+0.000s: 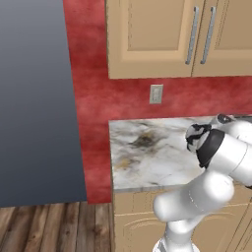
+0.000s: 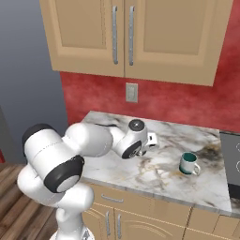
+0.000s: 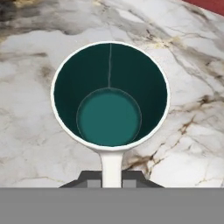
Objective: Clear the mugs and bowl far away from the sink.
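We had the gripper [image 3: 111,180] clamped tight on the handle of one mug [image 3: 110,96], holding it upright over the marble counter [image 3: 39,144], teal inside facing straight up at the hand camera. A second mug [image 2: 189,163] stood on the counter near the stove edge, so we judged we were mid-carry with the first. Next we needed to lower it level onto bare marble, then loosen the fingers.

Bare counter [image 2: 154,171] all around the mug [image 2: 188,163].
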